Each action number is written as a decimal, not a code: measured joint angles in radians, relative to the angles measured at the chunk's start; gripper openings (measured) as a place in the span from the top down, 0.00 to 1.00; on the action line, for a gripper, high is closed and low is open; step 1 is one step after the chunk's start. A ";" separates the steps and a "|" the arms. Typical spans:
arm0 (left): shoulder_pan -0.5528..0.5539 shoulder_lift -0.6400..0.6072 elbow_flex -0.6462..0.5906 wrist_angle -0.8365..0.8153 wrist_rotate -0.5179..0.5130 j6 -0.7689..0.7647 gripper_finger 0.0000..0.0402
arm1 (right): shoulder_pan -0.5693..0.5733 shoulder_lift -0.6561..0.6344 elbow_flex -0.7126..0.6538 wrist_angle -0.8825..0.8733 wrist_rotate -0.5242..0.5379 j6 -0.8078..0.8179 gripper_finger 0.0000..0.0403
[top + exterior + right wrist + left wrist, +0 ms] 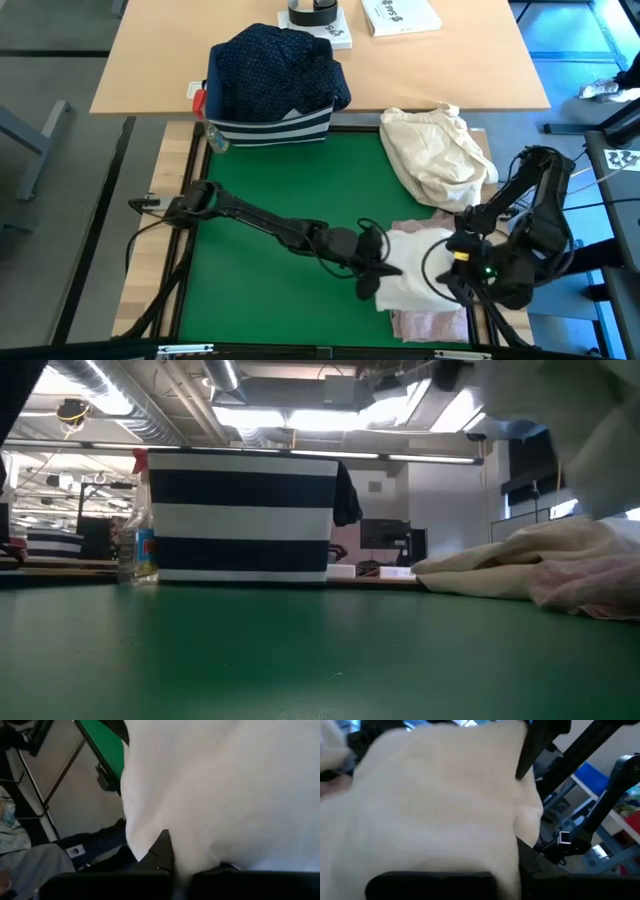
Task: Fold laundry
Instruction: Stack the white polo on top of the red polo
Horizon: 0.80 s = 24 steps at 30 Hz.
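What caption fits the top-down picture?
Both grippers, left and right, grip a white shirt over the pink top.

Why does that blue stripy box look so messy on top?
The navy dotted shirt is stuffed into the striped bin and spills over its rim instead of lying folded. The cream cloth bundle beside it is crumpled too. Both tools, left and right, grip the white shirt.

The counter (pixel 250 290) wore a matt green mat, edged in pale bare wood. The white shirt (pixel 415 268) looked like soft, smooth cloth, the pink top (pixel 428 325) slightly nubbly. The striped bin (pixel 240 515) was woven fabric.
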 joint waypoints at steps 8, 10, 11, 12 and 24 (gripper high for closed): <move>-0.021 0.072 0.118 0.002 0.031 -0.023 0.97 | 0.161 0.029 -0.017 0.046 0.013 0.205 0.98; -0.026 0.072 0.120 0.007 0.028 -0.019 0.97 | 0.196 0.039 -0.017 0.042 0.023 0.259 0.98; -0.026 0.072 0.120 0.007 0.028 -0.015 0.97 | 0.210 0.040 -0.017 0.034 0.028 0.283 0.98; -0.023 0.081 0.120 0.013 0.028 -0.010 0.97 | 0.223 0.041 -0.017 0.014 0.033 0.310 0.97; 0.042 0.230 0.121 0.136 0.059 -0.086 0.97 | 0.249 0.059 -0.077 -0.135 -0.053 0.433 0.97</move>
